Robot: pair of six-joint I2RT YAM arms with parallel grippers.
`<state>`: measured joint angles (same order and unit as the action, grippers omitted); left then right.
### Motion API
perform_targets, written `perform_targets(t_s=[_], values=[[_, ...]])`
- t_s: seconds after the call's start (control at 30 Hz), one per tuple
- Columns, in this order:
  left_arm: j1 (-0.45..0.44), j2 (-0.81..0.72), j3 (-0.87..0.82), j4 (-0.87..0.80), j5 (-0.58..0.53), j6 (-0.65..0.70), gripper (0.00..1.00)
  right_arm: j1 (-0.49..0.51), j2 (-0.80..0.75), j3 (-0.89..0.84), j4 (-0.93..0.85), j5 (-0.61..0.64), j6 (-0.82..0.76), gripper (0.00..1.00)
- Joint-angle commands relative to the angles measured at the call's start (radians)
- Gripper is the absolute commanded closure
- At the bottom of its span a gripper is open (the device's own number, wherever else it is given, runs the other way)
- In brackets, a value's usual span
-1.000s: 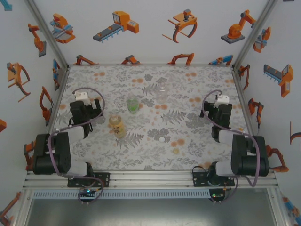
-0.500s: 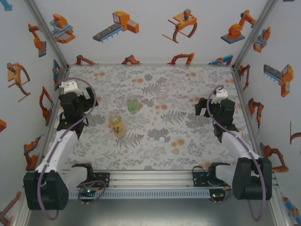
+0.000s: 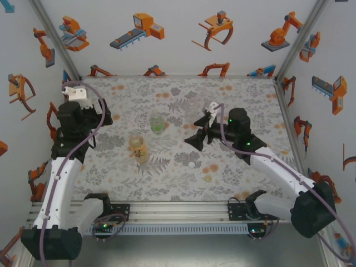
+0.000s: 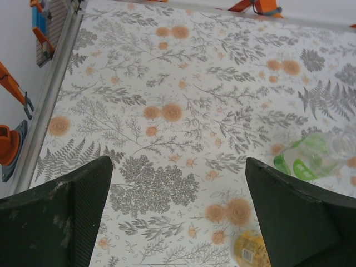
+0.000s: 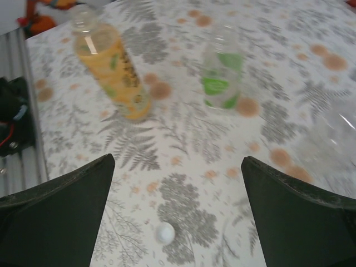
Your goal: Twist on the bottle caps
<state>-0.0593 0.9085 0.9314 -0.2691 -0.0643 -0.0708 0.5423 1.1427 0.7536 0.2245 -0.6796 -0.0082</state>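
From above, I am stretching my right gripper [image 3: 198, 130] toward centre, with my left gripper [image 3: 94, 118] hanging at nine o'clock. My left fingers [image 4: 72, 211] are standing wide apart, the green bottle [image 4: 308, 158] at three o'clock. My right fingers [image 5: 55, 217] are standing apart too, framing the white cap [image 5: 164, 232] at six o'clock.

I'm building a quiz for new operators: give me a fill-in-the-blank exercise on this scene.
1. The left pincer and right pincer both stand ___, holding nothing.
2. Between the yellow-orange bottle and the colourless bottle stands the ___ bottle.
3. The cap seen in the right wrist view is ___.
Missing: open; green; white.
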Motion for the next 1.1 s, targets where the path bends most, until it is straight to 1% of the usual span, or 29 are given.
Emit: perform_targets(t_s=[0.0,0.1,0.17,0.27,0.37,0.5,0.7,0.77,0.93,1.07], values=[[0.011,-0.044,-0.053,0.021,0.066,0.070,0.03,0.097,0.088,0.034,0.102,-0.030,-0.066,0.11],[0.031,-0.055,-0.066,0.023,0.106,0.049,0.03,0.182,0.211,0.122,0.124,-0.033,-0.068,0.11],[0.033,-0.064,-0.067,0.015,0.107,0.055,0.03,0.229,0.296,0.180,0.152,-0.044,-0.071,0.11],[0.033,-0.088,-0.084,0.020,0.090,0.048,0.03,0.275,0.405,0.230,0.269,-0.058,-0.041,0.11],[0.033,-0.113,-0.101,0.032,0.094,0.044,0.03,0.304,0.498,0.278,0.350,-0.053,-0.035,0.11],[0.033,-0.131,-0.116,0.047,0.102,0.054,0.03,0.323,0.595,0.311,0.460,-0.067,-0.028,0.10],[0.033,-0.133,-0.120,0.040,0.053,0.055,0.03,0.356,0.702,0.383,0.483,-0.077,-0.066,0.10],[0.033,-0.131,-0.120,0.035,0.044,0.062,0.03,0.362,0.742,0.409,0.490,-0.099,-0.048,0.11],[0.039,-0.125,-0.111,0.014,-0.020,0.069,0.03,0.380,0.805,0.445,0.514,-0.117,-0.025,0.13],[0.042,-0.127,-0.117,0.020,-0.022,0.068,0.03,0.384,0.833,0.450,0.527,-0.128,-0.010,0.20]])
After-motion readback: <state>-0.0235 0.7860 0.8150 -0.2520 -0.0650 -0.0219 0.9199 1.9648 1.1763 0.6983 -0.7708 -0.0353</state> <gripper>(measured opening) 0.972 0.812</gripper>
